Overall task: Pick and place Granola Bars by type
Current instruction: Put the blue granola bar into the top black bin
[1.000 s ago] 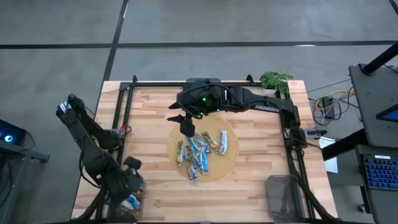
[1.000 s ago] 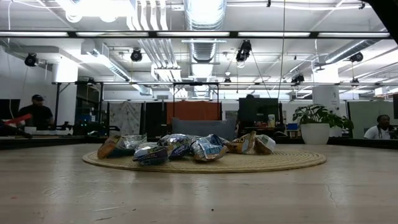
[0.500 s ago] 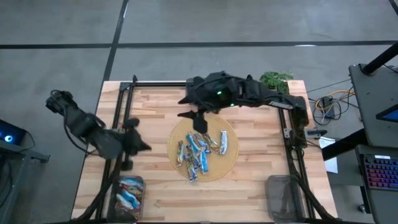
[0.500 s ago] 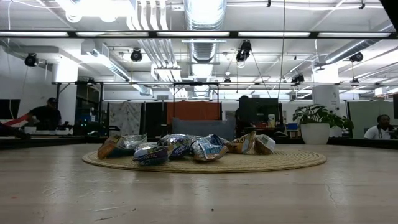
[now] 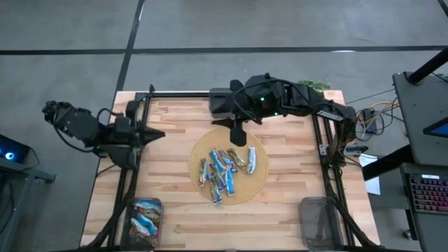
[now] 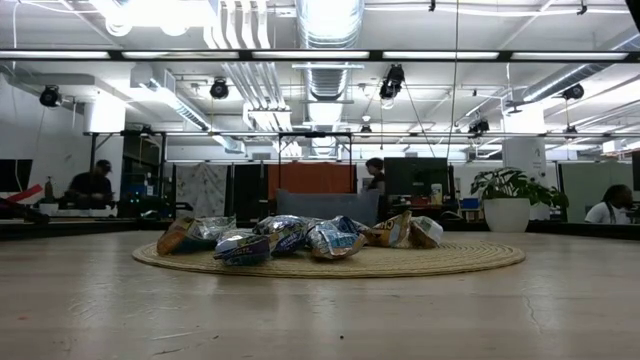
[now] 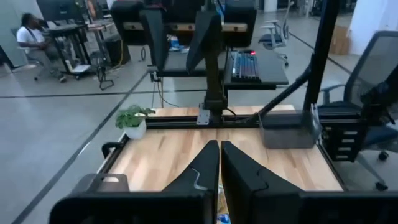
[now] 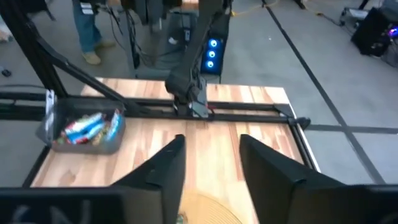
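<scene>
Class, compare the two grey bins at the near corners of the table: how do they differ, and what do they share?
The left bin holds several blue and white granola bars; the right bin shows none. The left bin sits at the table's left near corner, the right bin at its right near corner. Both are small, rectangular and translucent grey.

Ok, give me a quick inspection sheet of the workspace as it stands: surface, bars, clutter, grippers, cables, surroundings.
Surface: wooden table carrying a round woven mat.
Job's things: granola bars piled on the mat; several more in the left bin; right bin looks empty.
Clutter: potted plant at the far edge.
Grippers: left gripper shut and empty near the left rail; right gripper open above the mat's far edge, holding nothing.
Cables: loose bundle beyond the right edge.
Surroundings: people at desks.
</scene>
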You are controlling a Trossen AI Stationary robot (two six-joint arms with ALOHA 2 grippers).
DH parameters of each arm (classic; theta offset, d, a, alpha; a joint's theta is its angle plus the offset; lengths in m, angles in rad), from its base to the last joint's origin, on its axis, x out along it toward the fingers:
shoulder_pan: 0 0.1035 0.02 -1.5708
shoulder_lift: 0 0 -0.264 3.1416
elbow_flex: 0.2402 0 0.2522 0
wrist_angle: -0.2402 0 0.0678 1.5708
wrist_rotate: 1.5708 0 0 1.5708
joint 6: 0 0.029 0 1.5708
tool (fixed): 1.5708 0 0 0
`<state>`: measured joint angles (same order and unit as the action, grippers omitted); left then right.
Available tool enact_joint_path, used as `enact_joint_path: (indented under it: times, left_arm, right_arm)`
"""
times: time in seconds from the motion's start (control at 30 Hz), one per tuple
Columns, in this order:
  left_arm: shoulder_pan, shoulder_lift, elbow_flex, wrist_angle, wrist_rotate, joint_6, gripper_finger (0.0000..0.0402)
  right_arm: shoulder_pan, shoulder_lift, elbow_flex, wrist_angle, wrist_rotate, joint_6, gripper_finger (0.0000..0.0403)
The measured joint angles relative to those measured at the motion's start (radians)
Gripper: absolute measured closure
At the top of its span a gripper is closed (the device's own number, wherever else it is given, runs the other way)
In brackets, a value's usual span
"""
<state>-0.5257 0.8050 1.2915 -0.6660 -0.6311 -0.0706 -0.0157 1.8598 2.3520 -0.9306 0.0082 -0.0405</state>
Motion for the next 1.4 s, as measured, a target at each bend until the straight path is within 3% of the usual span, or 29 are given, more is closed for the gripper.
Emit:
enact_joint_path:
  times: [0.4, 0.87, 1.1, 1.4]
  left_arm:
    - [0.039, 0.043, -0.003, 0.152, 0.051, 0.082, 0.0401]
    - [0.123, 0.036, -0.003, 0.187, 0.105, 0.106, 0.0401]
    - [0.134, 0.036, -0.003, 0.187, 0.123, 0.103, 0.0401]
    - [0.159, 0.037, -0.003, 0.187, 0.123, 0.102, 0.0401]
  right_arm:
    - [0.004, -0.029, -0.001, -0.032, -0.006, -0.046, 0.0389]
    - [0.017, -0.236, -0.083, -0.018, -0.005, -0.058, 0.0394]
    - [0.016, -0.453, -0.344, 0.045, 0.071, -0.018, 0.0394]
    - [0.016, -0.714, -0.886, 0.465, 0.074, 0.103, 0.0394]
